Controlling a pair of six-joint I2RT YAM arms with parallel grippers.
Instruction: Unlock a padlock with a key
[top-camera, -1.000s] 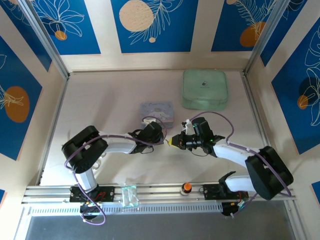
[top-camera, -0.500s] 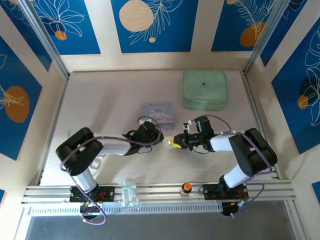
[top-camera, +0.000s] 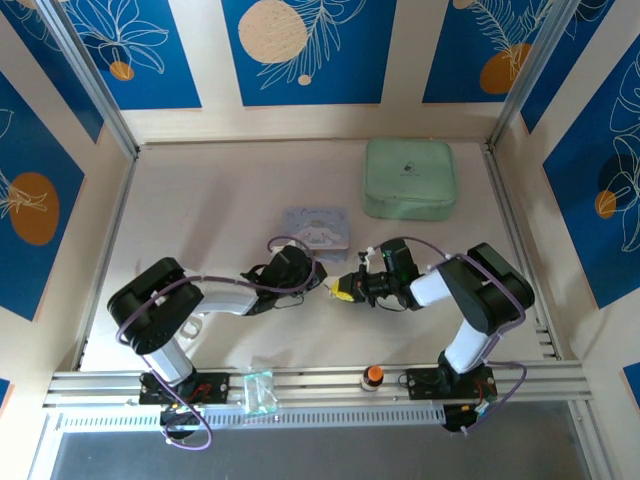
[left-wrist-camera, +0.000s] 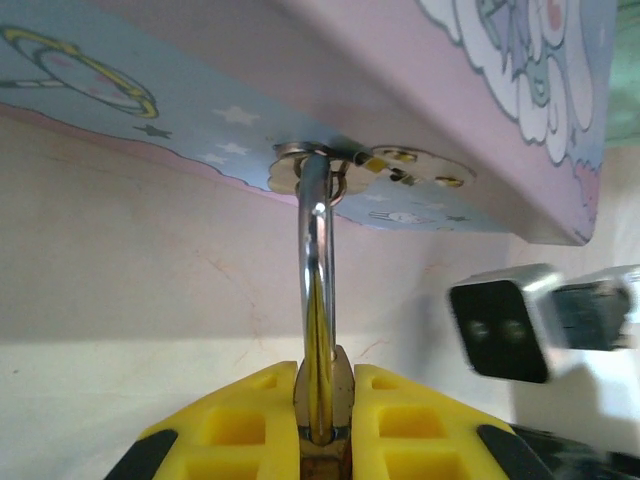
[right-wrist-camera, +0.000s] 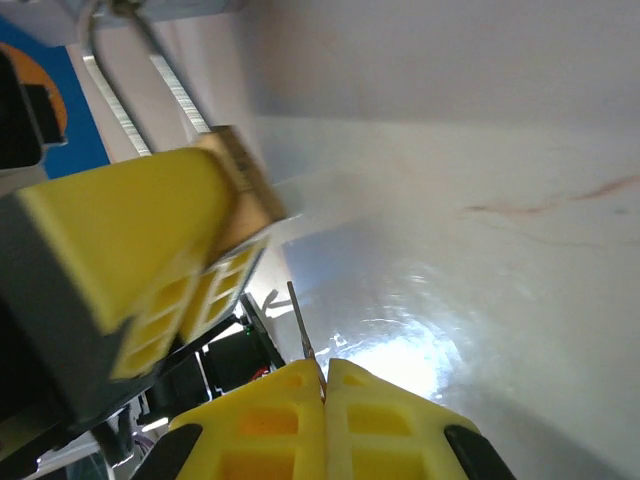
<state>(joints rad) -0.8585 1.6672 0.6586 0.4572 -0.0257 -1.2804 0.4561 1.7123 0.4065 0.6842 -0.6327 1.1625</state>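
Broadly, the pale beige counter (top-camera: 220, 200) takes up the middle of the top view. A mint-green square case with rounded corners (top-camera: 410, 178) lies at its far right, only a small gap away from the tin. Nearer the centre sits a flat pale-blue tin printed with a cartoon figure (top-camera: 315, 225), stars and pink edging. Both arms reach inward to the space just in front of it, and their yellow tips come close together there.

The left pincer (left-wrist-camera: 325, 372) is closed tight. Its two yellow fingers press from either side on a small brass-yellow padlock with a thin silver U-shaped shackle (left-wrist-camera: 318, 300). The shackle rises upright from between the fingers to a small silvery hasp plate on the tin's edge (only a sliver of the brass body shows low between the fingers in the left wrist view). In the right wrist view the brass body (right-wrist-camera: 243, 190) juts out from the left pincer's yellow finger, with the shackle running off toward the upper left.

The right pincer (right-wrist-camera: 323, 368) is also closed, pinching a tiny, thin, pale silvery metal key (right-wrist-camera: 300, 325) at its base. The key's blade stands out past the fingertips and points up toward the padlock body, with a visible gap between its tip and the brass
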